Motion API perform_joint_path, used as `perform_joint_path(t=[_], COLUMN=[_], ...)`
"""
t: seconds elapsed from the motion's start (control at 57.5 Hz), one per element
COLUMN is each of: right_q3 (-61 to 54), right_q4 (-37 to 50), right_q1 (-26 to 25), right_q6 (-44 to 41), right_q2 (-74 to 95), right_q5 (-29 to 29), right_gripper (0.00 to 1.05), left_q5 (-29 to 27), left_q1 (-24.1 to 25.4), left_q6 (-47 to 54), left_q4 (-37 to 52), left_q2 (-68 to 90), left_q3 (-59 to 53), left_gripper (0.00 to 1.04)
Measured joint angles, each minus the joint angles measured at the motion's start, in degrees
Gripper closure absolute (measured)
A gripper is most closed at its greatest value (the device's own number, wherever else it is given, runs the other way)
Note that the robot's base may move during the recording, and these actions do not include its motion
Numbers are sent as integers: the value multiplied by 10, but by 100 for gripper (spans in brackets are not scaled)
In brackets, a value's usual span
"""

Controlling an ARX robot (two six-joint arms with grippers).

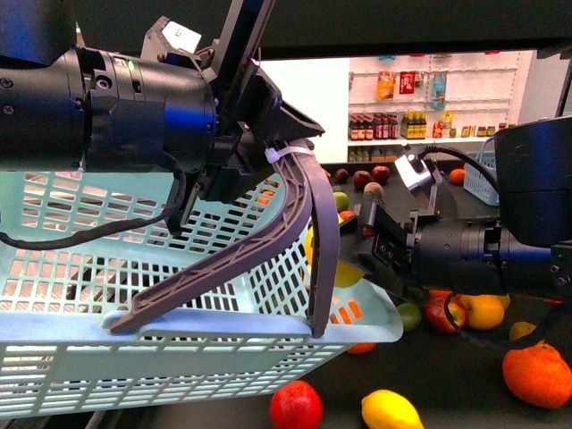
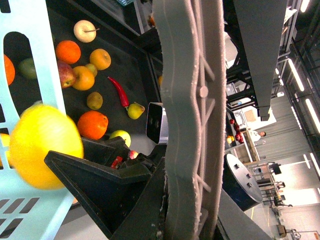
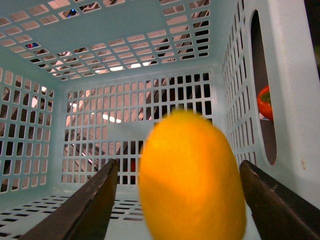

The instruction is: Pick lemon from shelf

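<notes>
Closest to the front camera, the left arm (image 1: 107, 107) fills the upper corner in black. The left pincer (image 1: 273, 156) is pressed together on the grey handle (image 1: 299, 232) of a pale mint basket (image 1: 223, 326), and the handle runs down from the jaws to the basket's rim. Seen from the left wrist, that same handle (image 2: 192, 100) fills the middle of the picture, so near that it hides most of the grip (the fingertips themselves cannot be made out there).

The right pincer (image 1: 362, 246) points in from the other side, near the basket's corner, its fingers spread. The lemon (image 1: 347, 271) sits just off its fingertips, half hidden behind the handle. From the right wrist the lemon (image 3: 192, 175) lies between the two dark fingers (image 3: 82, 205), blurred, with a sliver of basket wall showing on either side of it, so it touches neither. Beyond the fingertips stand the slotted walls and floor of the basket (image 3: 165, 60). Whether the fruit rests on that floor cannot be told, since its underside runs out of the picture. From the left wrist the lemon (image 2: 45, 145) shows bright against the basket wall (image 2: 40, 60).

Lower than the right pincer lies the shelf (image 1: 438, 384), its dark tray bearing a red apple (image 1: 295, 405), a second yellow fruit (image 1: 389, 413) and an orange (image 1: 536, 371), all well apart from the fingers.
</notes>
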Motion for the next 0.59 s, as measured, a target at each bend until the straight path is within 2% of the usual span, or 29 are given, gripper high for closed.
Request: perform_joint_path(t=[0.139, 0.174, 0.348, 0.47, 0.591], right_q3=[-4, -4, 24, 80, 131], right_q4=[28, 35, 65, 52, 0], right_q1=[-2, -5, -44, -96, -140], right_q6=[6, 14, 59, 73, 17], right_q2=[0, 0, 17, 72, 160], right_q5=[0, 0, 38, 104, 184], right_gripper=[8, 6, 7, 7, 7], left_q5=[0, 0, -1, -2, -1], left_q1=[0, 0, 0, 0, 0], left_q6=[0, -1, 0, 0, 0], left_q4=[0, 0, 0, 0, 0], left_q2=[0, 0, 1, 1, 1], left_q3=[0, 0, 0, 0, 0], left_gripper=[94, 94, 94, 94, 94])
